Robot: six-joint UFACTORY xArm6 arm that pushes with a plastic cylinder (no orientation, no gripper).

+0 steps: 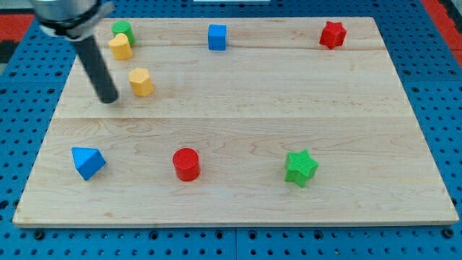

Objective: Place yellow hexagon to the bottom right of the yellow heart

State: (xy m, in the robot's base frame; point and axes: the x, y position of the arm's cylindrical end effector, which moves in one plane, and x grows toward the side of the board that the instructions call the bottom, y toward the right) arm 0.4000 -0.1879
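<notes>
The yellow hexagon (141, 81) stands on the wooden board near the view's upper left. The yellow heart (120, 47) lies above and a little left of it, touching a green block (123, 30) behind it. My tip (109, 99) rests on the board just left of the yellow hexagon and slightly lower, with a small gap between them. The dark rod rises from the tip toward the view's top left corner.
A blue cube (217, 37) sits at top centre and a red star (333, 34) at top right. A blue triangular block (88, 162), a red cylinder (186, 164) and a green star (301, 167) line the lower part of the board.
</notes>
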